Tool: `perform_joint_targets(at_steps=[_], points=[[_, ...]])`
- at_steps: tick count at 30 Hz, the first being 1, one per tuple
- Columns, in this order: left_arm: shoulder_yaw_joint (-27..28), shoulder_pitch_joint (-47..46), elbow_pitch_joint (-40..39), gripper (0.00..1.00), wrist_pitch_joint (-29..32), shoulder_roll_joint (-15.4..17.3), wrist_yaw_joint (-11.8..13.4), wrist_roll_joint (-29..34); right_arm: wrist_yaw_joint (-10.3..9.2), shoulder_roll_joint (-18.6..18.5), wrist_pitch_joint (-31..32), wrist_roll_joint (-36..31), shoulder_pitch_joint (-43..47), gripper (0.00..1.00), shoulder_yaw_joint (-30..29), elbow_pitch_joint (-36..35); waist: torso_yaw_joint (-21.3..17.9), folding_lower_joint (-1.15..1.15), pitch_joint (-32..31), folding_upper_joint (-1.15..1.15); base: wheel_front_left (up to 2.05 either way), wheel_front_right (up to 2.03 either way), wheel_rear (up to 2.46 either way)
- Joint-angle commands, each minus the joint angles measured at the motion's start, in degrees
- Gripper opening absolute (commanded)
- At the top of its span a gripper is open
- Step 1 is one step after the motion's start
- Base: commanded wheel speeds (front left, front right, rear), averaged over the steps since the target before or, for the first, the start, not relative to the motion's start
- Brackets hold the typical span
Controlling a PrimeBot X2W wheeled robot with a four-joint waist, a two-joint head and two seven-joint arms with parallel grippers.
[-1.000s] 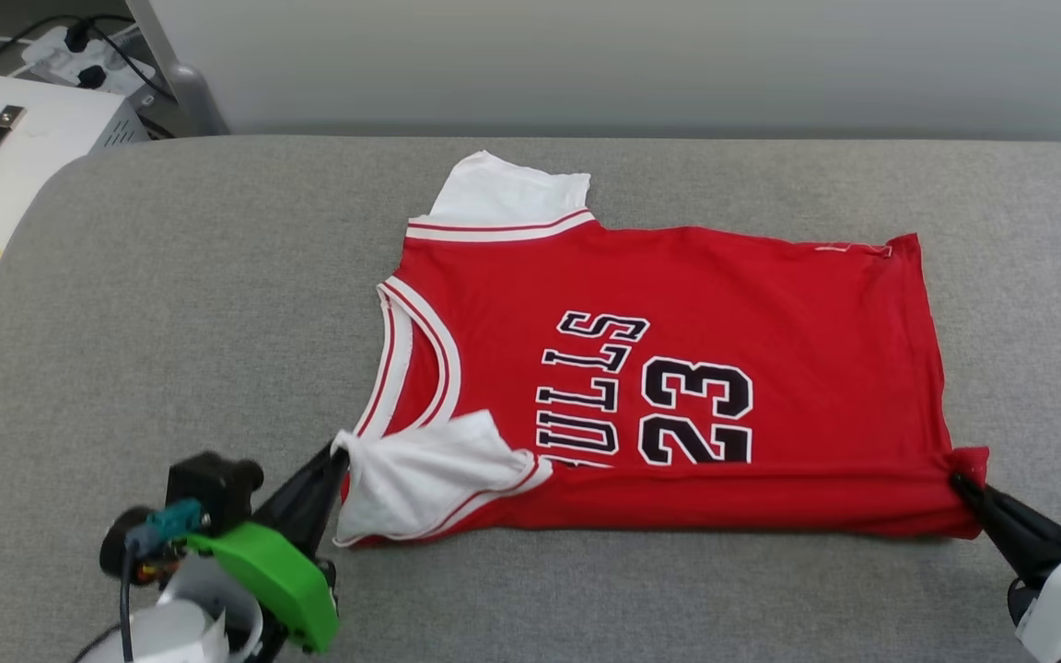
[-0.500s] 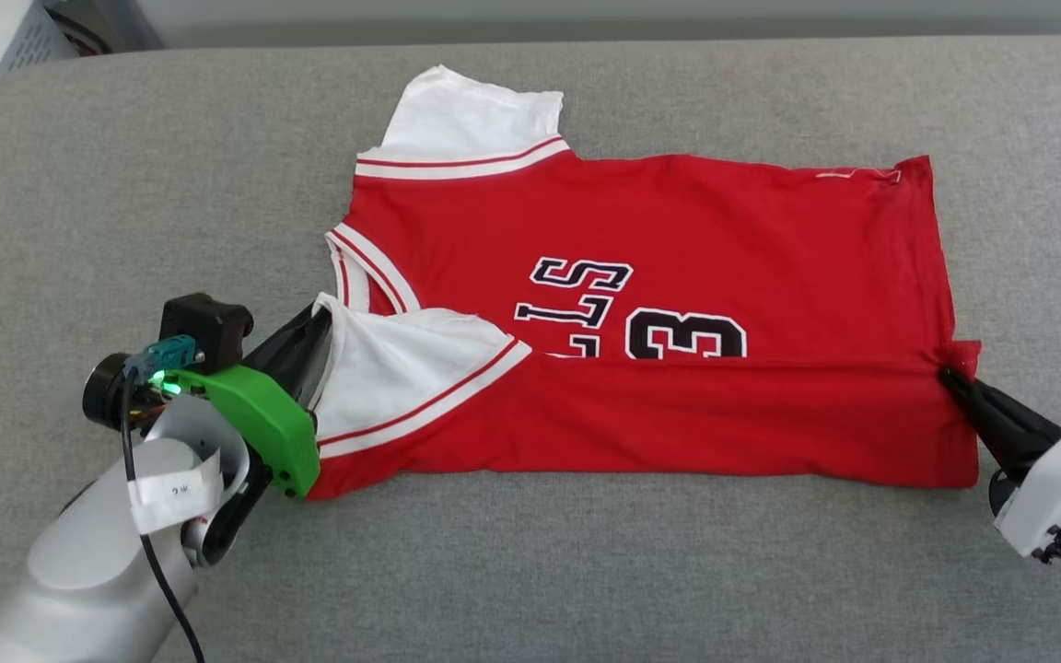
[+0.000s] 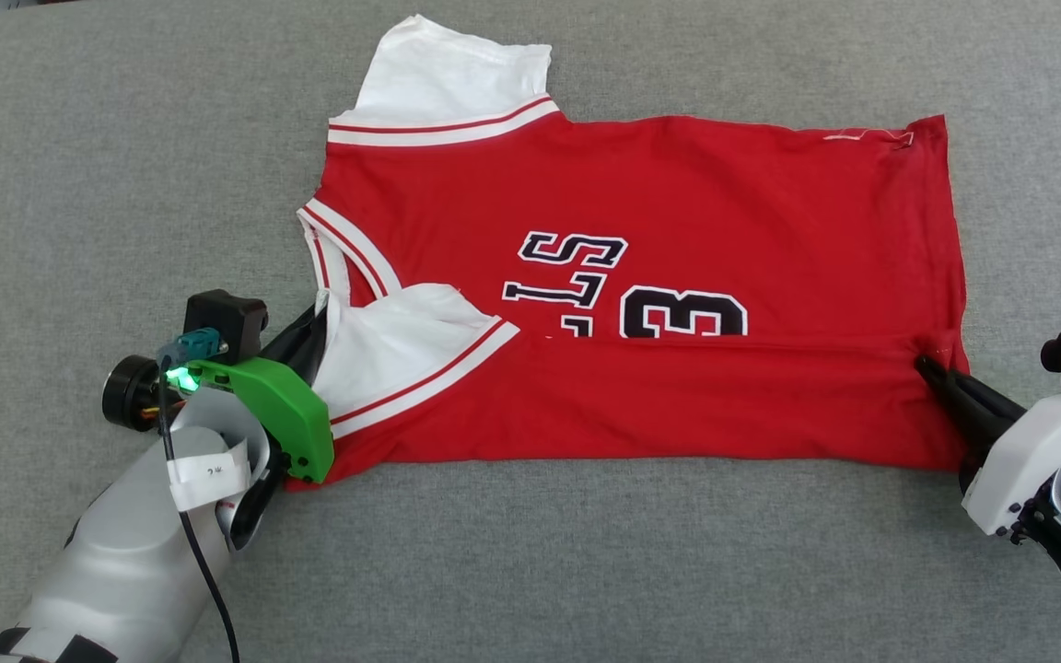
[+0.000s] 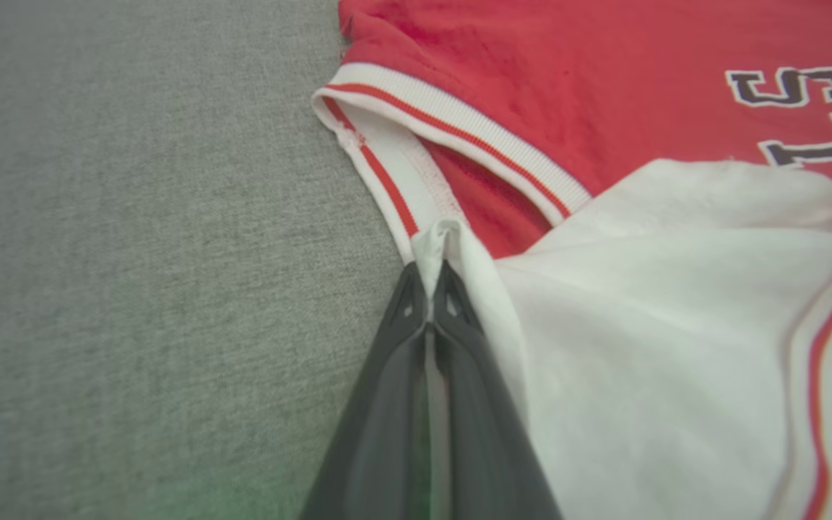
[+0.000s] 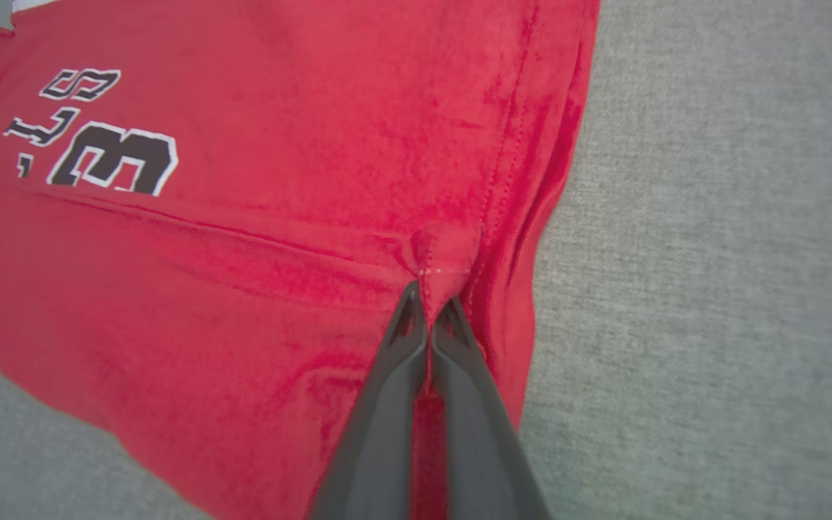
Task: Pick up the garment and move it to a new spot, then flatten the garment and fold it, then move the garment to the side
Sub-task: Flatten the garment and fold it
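The garment [image 3: 678, 203] is a red jersey with white sleeves and black lettering, lying sideways on the grey surface, collar to the left. Its near long edge is folded over the chest, covering the lower half of the letters. My left gripper [image 3: 319, 308] is shut on the white near sleeve [image 4: 647, 303] beside the striped collar [image 4: 459, 130]; in the left wrist view the gripper [image 4: 430, 271] pinches a ridge of white cloth. My right gripper [image 3: 925, 364] is shut on the red hem corner, and the right wrist view shows that gripper [image 5: 429, 292] pinching a bunched bit of the garment [image 5: 279, 144].
A grey fabric surface [image 3: 125, 138] spreads all around the garment, with bare room to the left, right and front. The far white sleeve [image 3: 448, 74] lies flat at the top of the head view.
Both grippers have carried the near edge farther over the chest, hiding more of the letters and number. The head camera has tilted down, so the wall and the boxes at the far left have left the view.
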Motion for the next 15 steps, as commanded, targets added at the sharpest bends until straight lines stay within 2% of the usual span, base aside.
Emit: perform_joint_targets(at_steps=[1,2,3,4,11,15], points=[[-1.4,1.4,1.7,0.0,0.8,-1.2,-0.3,-0.5,-0.04,0.5,-0.5,0.0,-0.3,0.05,0.4,0.7,0.1,0.0,-1.2,0.0,0.0,0.0,0.0],[-1.8,1.6,1.9,0.16,0.7,-1.4,-0.3,-1.1,-0.04,0.5,-1.1,0.0,-0.3,0.47,0.2,1.0,0.3,0.0,-1.9,0.0,0.0,0.0,0.0],[-2.3,1.5,1.8,0.74,0.5,-1.3,-0.3,-1.3,-0.04,0.5,-1.7,-0.1,-0.1,1.0,0.0,1.2,0.6,0.0,-2.6,0.0,0.0,0.0,0.0],[-2.4,1.2,1.8,1.0,0.3,-0.9,-0.3,-1.1,-0.04,0.4,-2.2,-0.2,0.2,1.0,-0.2,1.2,0.9,0.0,-3.2,0.0,0.0,0.0,0.0],[-2.5,-2.2,-1.9,1.0,-0.4,3.1,-0.3,-0.8,-0.04,-0.7,-5.3,-1.5,3.4,1.0,-1.8,-1.4,2.8,0.0,-7.9,0.0,0.0,0.0,0.0],[-4.2,-5.1,-6.2,1.0,3.3,6.4,-0.3,-1.9,-0.04,-1.1,-5.6,-2.7,5.3,1.0,-3.2,-3.0,3.3,0.0,-9.9,0.0,0.0,0.0,0.0]])
